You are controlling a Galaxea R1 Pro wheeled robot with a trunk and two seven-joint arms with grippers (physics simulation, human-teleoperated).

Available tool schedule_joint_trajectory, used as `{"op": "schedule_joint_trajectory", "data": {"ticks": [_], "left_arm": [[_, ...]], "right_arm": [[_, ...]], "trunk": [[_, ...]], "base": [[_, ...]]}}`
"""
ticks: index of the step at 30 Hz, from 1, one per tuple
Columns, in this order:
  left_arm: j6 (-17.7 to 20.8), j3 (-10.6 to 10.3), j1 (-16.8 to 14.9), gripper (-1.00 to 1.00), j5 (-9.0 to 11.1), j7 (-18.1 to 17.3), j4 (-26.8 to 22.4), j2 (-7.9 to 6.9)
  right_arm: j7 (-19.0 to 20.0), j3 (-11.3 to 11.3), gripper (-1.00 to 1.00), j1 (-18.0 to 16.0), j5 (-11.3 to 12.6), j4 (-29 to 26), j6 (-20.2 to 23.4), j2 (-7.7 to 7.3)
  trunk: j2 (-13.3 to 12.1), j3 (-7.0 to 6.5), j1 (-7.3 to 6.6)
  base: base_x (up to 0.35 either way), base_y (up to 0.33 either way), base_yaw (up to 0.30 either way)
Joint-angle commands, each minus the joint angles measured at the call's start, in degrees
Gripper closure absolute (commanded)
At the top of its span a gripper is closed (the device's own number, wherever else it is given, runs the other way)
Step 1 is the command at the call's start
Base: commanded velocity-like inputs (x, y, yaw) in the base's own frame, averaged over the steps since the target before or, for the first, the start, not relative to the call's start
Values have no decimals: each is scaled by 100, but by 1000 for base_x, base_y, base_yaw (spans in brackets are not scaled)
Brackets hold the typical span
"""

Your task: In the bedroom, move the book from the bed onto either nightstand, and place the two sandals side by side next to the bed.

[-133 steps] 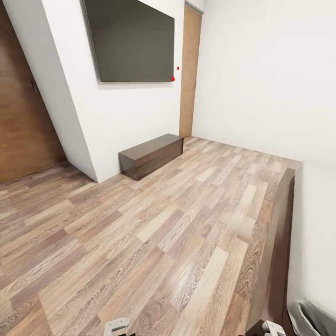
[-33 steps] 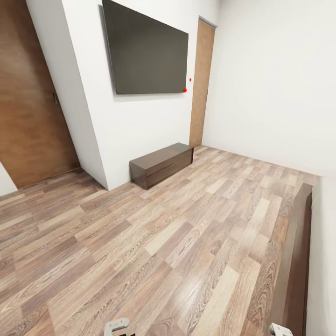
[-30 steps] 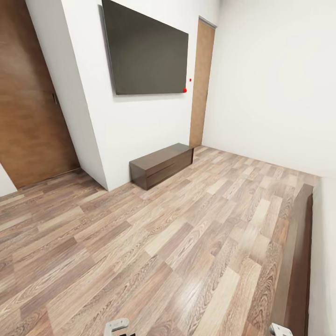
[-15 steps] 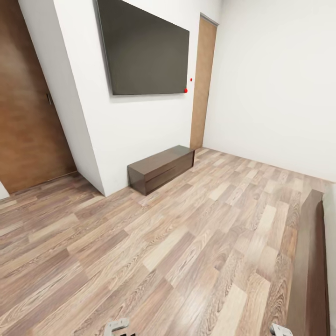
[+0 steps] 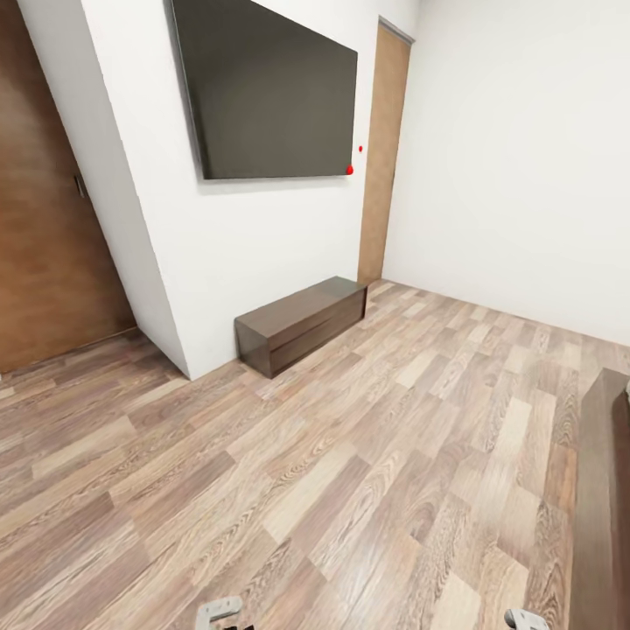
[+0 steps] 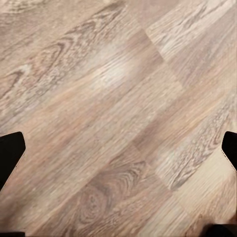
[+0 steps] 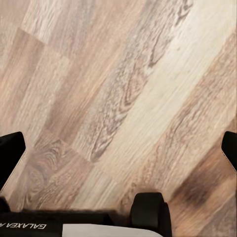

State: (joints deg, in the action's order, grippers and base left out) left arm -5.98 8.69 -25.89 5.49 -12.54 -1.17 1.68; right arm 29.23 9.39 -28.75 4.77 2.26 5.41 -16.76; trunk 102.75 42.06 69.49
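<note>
I am in the bedroom, over light-brown plank floor [image 5: 332,455]. A strip of the bed's dark-brown wooden base [image 5: 604,499] runs along the right edge of the head view. The book, the sandals and the mattress are out of view. My left gripper [image 6: 118,153] hangs open over bare planks, its black fingertips [image 6: 10,155] far apart with nothing between them. My right gripper [image 7: 118,150] is open too, above the floor. Grey parts of both grippers peek in at the head view's bottom edge, left [image 5: 219,610] and right [image 5: 522,619].
A long low dark-brown cabinet [image 5: 302,322] stands against the white wall under a big dark screen [image 5: 262,87]. A dark wooden door [image 5: 44,219] is at the left, a lighter door [image 5: 383,149] at the far corner. My own base [image 7: 148,212] shows below the right gripper.
The whole view has shifted as the camera moved: the bed's base has slid toward the right edge and the mattress has left the picture. Both grippers stay low and open.
</note>
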Motion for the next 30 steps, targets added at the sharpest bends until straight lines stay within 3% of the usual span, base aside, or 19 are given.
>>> {"op": "schedule_joint_trajectory", "data": {"ticks": [1, 11, 30], "left_arm": [[-3, 11, -4, -100, 58, -29, 9, 0], [-6, 15, -4, -100, 58, -29, 11, -1], [-3, 16, -4, -100, 58, -29, 7, -1]], "right_arm": [[21, 28, -100, -7, 53, 12, 39, -3], [21, 28, -100, -5, 51, 12, 40, -3], [14, 28, -100, -8, 51, 12, 40, -3]], "trunk": [[2, 5, 3], [2, -5, 3], [2, -6, 3]], "base": [[334, 0, 0], [330, 0, -90], [325, 0, -4]]}}
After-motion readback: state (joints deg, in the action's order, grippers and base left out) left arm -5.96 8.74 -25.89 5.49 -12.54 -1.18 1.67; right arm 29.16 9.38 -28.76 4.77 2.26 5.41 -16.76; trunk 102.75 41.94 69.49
